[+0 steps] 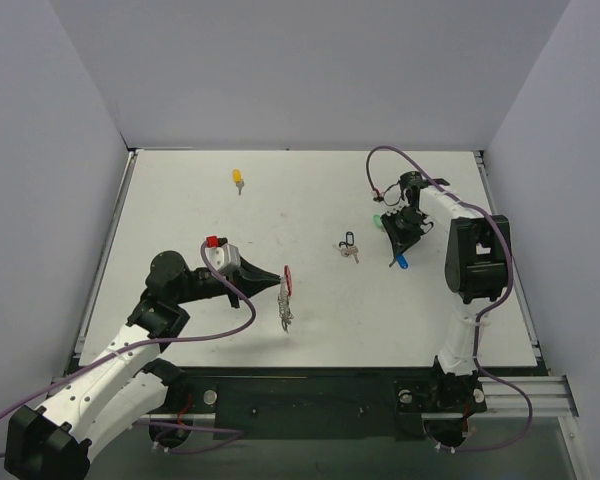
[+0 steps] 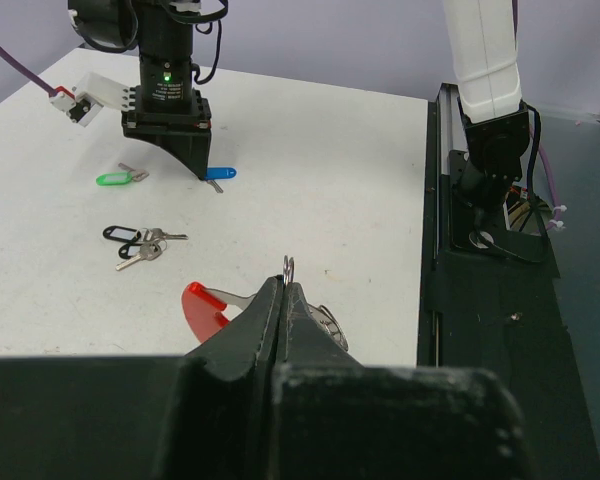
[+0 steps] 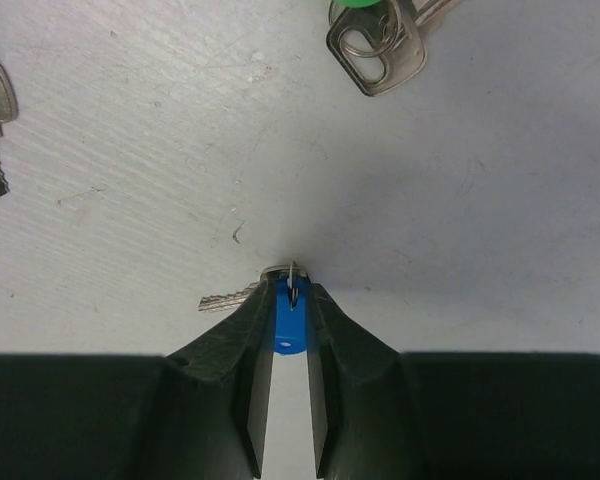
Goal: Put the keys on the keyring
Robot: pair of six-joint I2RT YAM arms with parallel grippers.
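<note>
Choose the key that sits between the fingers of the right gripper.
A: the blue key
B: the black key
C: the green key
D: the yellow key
A: in the right wrist view the blue key sits between the fingers of the right gripper, while the green key, black key and yellow key lie loose on the table.

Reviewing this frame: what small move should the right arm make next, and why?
Probably finish closing the right gripper on the blue key before any lift. Its fingers straddle the key's blue head on the table, but a firm pinch isn't clear yet. The left gripper holds the keyring clamped, ready for threading.
</note>
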